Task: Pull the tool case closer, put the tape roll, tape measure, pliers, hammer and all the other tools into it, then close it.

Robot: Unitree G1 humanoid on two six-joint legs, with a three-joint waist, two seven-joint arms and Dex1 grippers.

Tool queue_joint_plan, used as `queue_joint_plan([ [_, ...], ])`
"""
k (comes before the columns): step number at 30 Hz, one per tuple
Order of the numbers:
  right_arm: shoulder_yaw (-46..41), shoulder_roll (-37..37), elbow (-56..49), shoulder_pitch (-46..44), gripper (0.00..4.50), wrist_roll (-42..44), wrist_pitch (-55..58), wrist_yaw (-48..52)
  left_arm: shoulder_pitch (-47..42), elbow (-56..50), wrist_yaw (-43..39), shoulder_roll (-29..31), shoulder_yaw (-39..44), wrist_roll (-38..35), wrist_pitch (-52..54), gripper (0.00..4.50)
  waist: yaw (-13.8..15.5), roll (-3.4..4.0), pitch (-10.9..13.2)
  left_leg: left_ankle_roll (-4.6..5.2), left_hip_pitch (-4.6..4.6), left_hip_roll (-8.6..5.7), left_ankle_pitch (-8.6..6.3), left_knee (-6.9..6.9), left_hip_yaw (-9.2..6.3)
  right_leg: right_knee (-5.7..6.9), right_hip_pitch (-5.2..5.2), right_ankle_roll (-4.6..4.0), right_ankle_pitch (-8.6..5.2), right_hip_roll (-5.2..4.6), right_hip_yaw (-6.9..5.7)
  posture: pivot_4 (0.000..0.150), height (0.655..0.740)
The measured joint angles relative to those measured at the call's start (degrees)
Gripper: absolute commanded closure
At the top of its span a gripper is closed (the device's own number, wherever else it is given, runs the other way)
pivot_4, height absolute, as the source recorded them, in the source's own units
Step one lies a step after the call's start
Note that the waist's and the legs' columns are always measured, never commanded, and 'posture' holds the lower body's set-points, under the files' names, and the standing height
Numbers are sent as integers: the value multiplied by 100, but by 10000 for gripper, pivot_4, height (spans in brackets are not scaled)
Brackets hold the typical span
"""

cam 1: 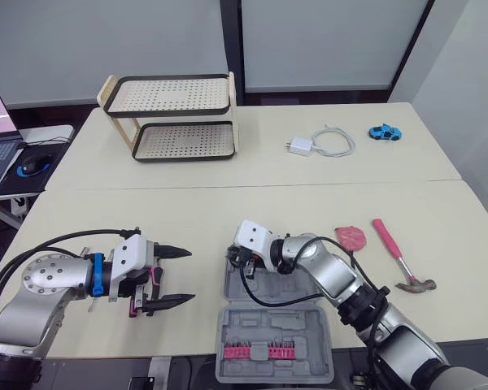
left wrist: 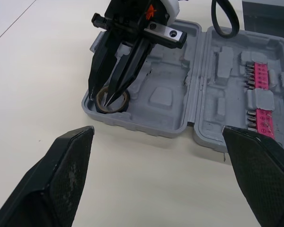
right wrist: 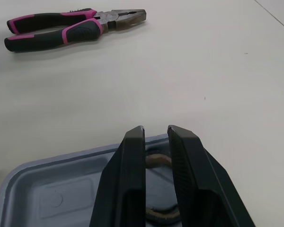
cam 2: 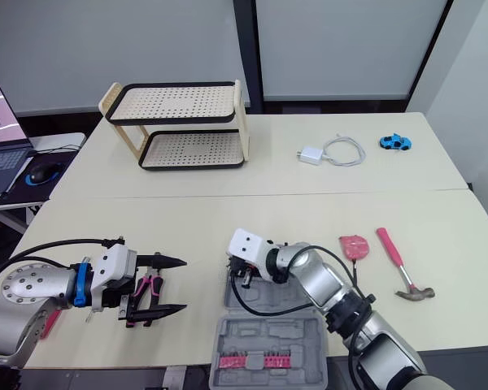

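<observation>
The grey tool case (cam 1: pixel 297 321) lies open at the table's front middle, with pink bit strips (cam 1: pixel 259 352) in its near half. My right gripper (left wrist: pixel 107 96) reaches into the far half's left corner, shut on the wall of the tape roll (left wrist: pixel 112 100), which rests on the case floor. My left gripper (cam 1: pixel 189 276) hovers open left of the case, just above the pink-handled pliers (cam 2: pixel 146 289) on the table. The pink tape measure (cam 1: pixel 351 236) and the pink-handled hammer (cam 1: pixel 398 258) lie to the right of the case.
A two-tier perforated rack (cam 1: pixel 175 118) stands at the back left. A white charger with cable (cam 1: pixel 321 144) and a blue toy car (cam 1: pixel 385 132) lie at the back right. A laptop and mouse (cam 1: pixel 32 166) sit on a side table to the left.
</observation>
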Motion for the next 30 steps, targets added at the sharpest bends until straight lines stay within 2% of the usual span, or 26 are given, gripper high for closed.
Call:
queue_joint_plan([
  [20, -483, 226, 1462, 90, 36540, 69, -1149, 329, 8, -247, 27, 15, 68, -62, 219, 0, -1, 0, -2, 1, 26, 0, 0, -1, 5, 7, 16, 0, 0, 5, 5, 1500, 7400],
  [26, -651, 220, 1344, 179, 36540, 88, -1233, 408, 25, -248, 86, 11, 68, -62, 208, 0, 4, 1, -1, 0, 21, 1, 0, -1, 5, 6, 14, 0, 0, 1, 6, 1500, 7400],
  [30, -801, 112, 676, 258, 36540, 208, -1061, 522, 18, -220, 121, -48, 69, -61, 173, 0, 3, 2, -1, 1, 19, 2, 0, -1, 5, 6, 12, 0, 0, 0, 8, 1500, 7400],
])
